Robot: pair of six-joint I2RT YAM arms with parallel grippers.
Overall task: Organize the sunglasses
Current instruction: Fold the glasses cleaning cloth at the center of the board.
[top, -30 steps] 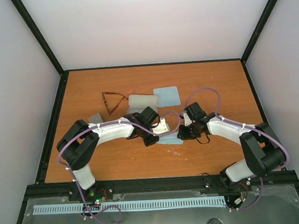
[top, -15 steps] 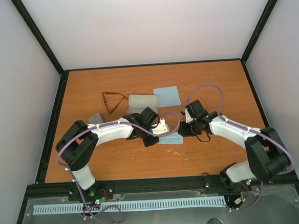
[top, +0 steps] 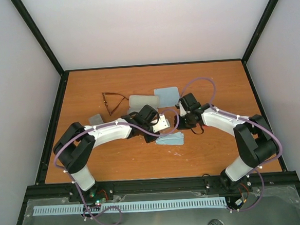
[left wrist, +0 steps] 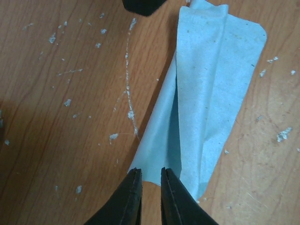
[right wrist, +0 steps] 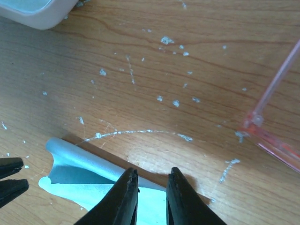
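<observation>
— Tracking the right gripper (right wrist: 150, 174): swung off from the near middle toward the far side, jaws drawn in to a narrow slit, nothing clamped.
— Left the folded light blue cloth (top: 171, 139) doubled over on the brown wooden table (top: 215, 82). And the left gripper (left wrist: 149, 172)?
— Barely budged. Narrow slit too, tips at the cloth's corner, no grip made out. Meant the cloth was done, probably, and glasses next.
— Spotted the dark brown wire-framed sunglasses (top: 113, 101) far left, well clear of both arms. And the red-orange pair (right wrist: 272, 143)?
— Caught only a pinkish temple, cut off at the right wrist view's edge.
</observation>
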